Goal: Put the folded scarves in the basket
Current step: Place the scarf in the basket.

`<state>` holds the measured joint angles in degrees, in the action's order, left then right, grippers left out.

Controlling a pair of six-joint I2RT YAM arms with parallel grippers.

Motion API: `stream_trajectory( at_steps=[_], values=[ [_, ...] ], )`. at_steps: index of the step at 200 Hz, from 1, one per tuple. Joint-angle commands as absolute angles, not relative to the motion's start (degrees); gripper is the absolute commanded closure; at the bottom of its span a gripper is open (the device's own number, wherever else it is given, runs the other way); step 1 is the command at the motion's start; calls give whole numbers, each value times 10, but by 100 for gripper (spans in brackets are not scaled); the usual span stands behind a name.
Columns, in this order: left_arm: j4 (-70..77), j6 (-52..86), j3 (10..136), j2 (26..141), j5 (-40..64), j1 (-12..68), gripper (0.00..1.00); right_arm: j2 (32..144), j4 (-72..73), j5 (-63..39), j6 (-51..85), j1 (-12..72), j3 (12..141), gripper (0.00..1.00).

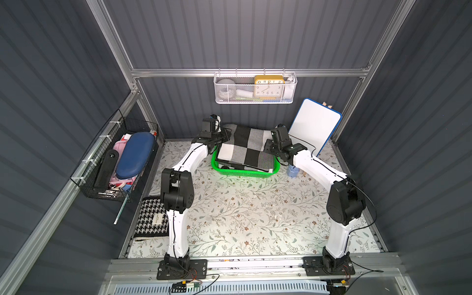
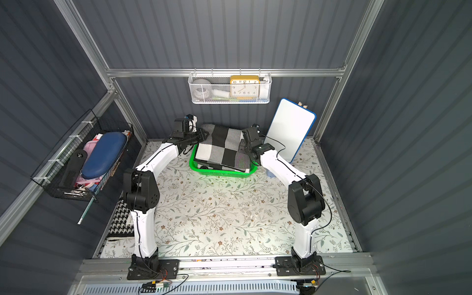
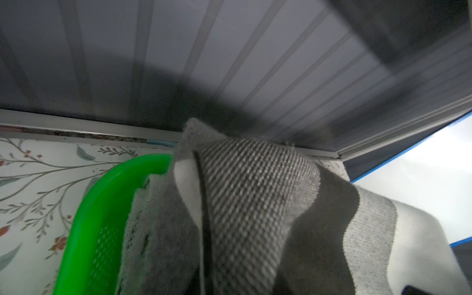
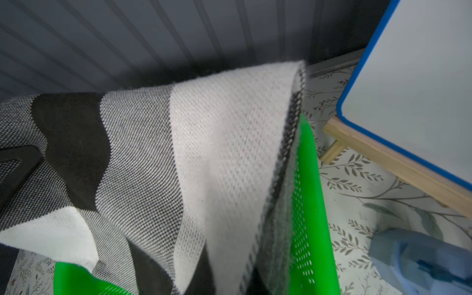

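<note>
The folded scarf (image 1: 245, 150), checked in black, grey and white, lies over the bright green basket (image 1: 242, 174) at the back of the table in both top views. Its near part rests inside the basket and its far end is lifted above the rim. My left gripper (image 1: 223, 136) is at the scarf's far left corner. The left wrist view shows scarf cloth (image 3: 255, 204) covering the jaws and the basket rim (image 3: 102, 204) beside it. My right gripper (image 1: 268, 145) is at the far right corner, shut on the scarf (image 4: 178, 166) beside the basket wall (image 4: 309, 178).
A blue-rimmed whiteboard (image 1: 314, 125) on a wooden stand leans right of the basket, and a pale blue object (image 1: 292, 171) is near it. The back wall is close behind. A white mesh wall basket (image 1: 255, 88), a black wire basket (image 1: 120, 163) and a houndstooth cloth (image 1: 152, 217) are also there.
</note>
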<state>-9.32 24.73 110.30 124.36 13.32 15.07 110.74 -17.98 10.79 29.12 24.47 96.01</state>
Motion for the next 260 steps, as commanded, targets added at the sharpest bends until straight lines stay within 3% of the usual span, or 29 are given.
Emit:
stream_trajectory(
  at_steps=[1,8,15,22,32,61,137,194,222,260],
  values=[
    [-97,239,1136,1250,121,138,29,1126,-199,125,271,229,1008,80],
    [-96,240,1135,1246,120,139,12,1134,-206,123,266,228,1019,66],
    [-96,241,1135,1240,118,139,2,1138,-213,121,261,228,1027,52],
    [-97,238,1133,1233,116,138,1,1140,-220,120,259,226,1036,44],
    [-104,234,1132,1220,110,138,1,1139,-231,117,253,227,1045,40],
    [-136,231,1090,1157,82,139,1,1096,-230,97,248,227,1022,38],
    [-192,271,792,925,-9,139,1,838,-174,18,272,276,784,37],
    [-224,327,588,825,-99,138,1,574,-185,88,319,395,552,37],
    [-227,340,532,788,-113,131,1,445,-236,108,367,411,463,37],
    [-246,365,508,825,-100,99,1,311,-289,174,398,411,360,37]
  ],
)
